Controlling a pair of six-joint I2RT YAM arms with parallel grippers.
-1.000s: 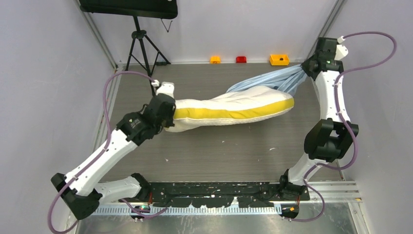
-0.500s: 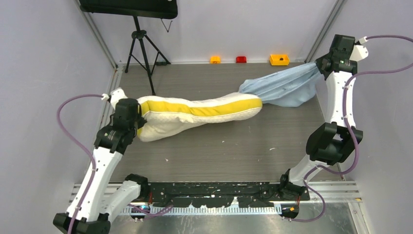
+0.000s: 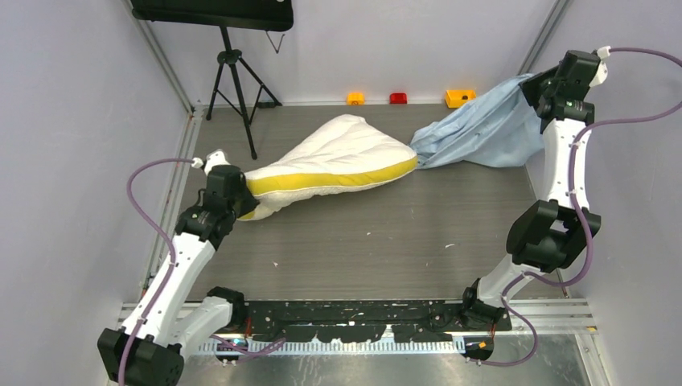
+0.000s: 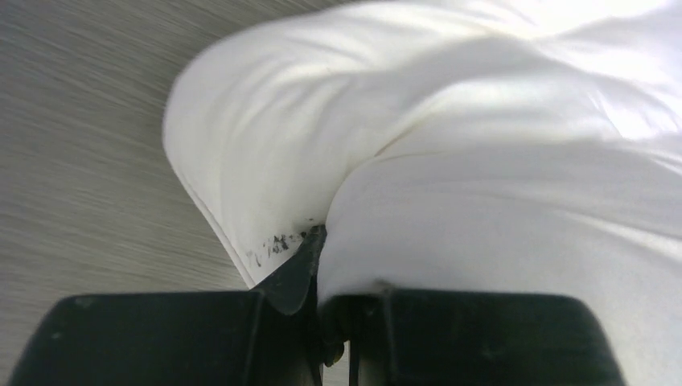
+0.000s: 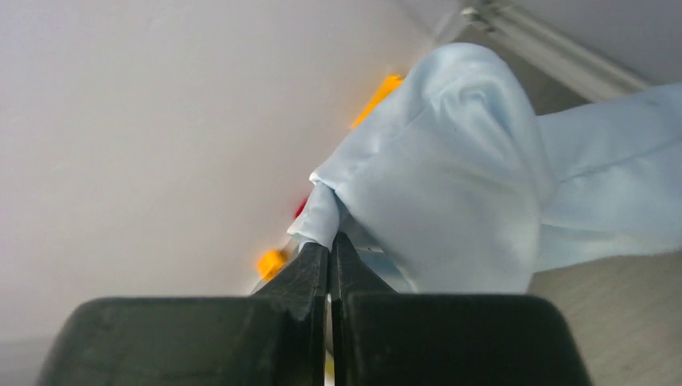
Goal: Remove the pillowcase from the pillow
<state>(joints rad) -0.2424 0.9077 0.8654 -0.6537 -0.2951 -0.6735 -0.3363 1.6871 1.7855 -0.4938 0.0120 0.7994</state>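
At the far right corner, my right gripper (image 3: 536,89) is pinched tight on the wrinkly light-blue fabric pillowcase (image 3: 482,133). My left gripper (image 3: 243,193) clamps a corner of the puffy white, yellow-banded pillow (image 3: 338,153), which lies left of centre. Stripping looks done; next I'd let go of both.

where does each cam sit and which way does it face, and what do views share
Top external: above and behind the bases, looking down on the table; both arms show whole.
Left wrist: on the left arm, facing along its jaws, shut on a corner of the pillow.
Right wrist: on the right arm, facing along its jaws, shut on the pillowcase, wall behind.
Shared: top and left wrist see the pillow; top and right wrist, the pillowcase.
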